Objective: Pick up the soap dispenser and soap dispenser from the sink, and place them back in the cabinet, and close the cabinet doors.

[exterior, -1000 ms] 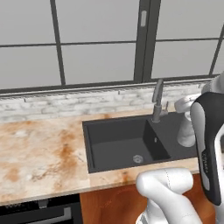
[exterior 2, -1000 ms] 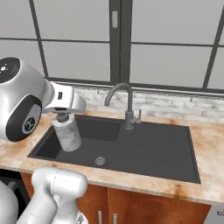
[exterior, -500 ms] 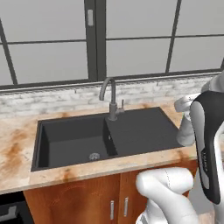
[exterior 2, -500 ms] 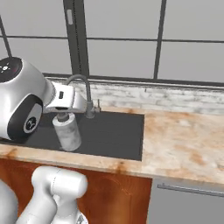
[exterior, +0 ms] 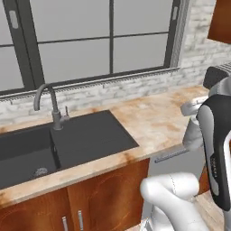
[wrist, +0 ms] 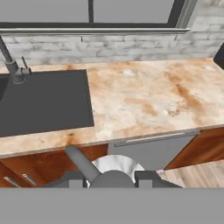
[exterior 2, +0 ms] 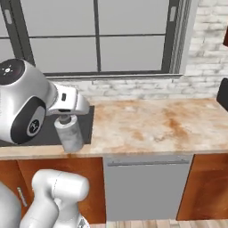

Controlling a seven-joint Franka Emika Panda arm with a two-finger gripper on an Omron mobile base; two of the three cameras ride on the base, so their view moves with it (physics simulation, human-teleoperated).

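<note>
The gripper [exterior 2: 67, 119] is closed on the grey-white marbled soap dispenser [exterior 2: 70, 133], clasping its pump top so the bottle hangs upright below the hand. In the right base view the bottle is in the air in front of the counter edge, at the right end of the dark sink [exterior 2: 87, 127]; to its right runs the marbled countertop [exterior 2: 151, 122], with a grey panel [exterior 2: 147, 187] below it between wooden fronts [exterior 2: 202, 187].

In the left base view the bottle [exterior: 193, 135] shows partly behind the arm (its right side is hidden), off the right end of the counter [exterior: 155, 119]. The sink [exterior: 90, 140] lies well to its left, with the curved faucet [exterior: 49, 106] at its back edge and the round drain [exterior: 40, 172] in the basin.

In the hand view the dispenser's grey pump [wrist: 94, 173] and pale rounded body [wrist: 127, 165] sit at the bottom, between the fingertips [wrist: 144, 178]. Beyond them are the counter, the sink's flat draining section [wrist: 43, 103] and the window [wrist: 87, 13].
</note>
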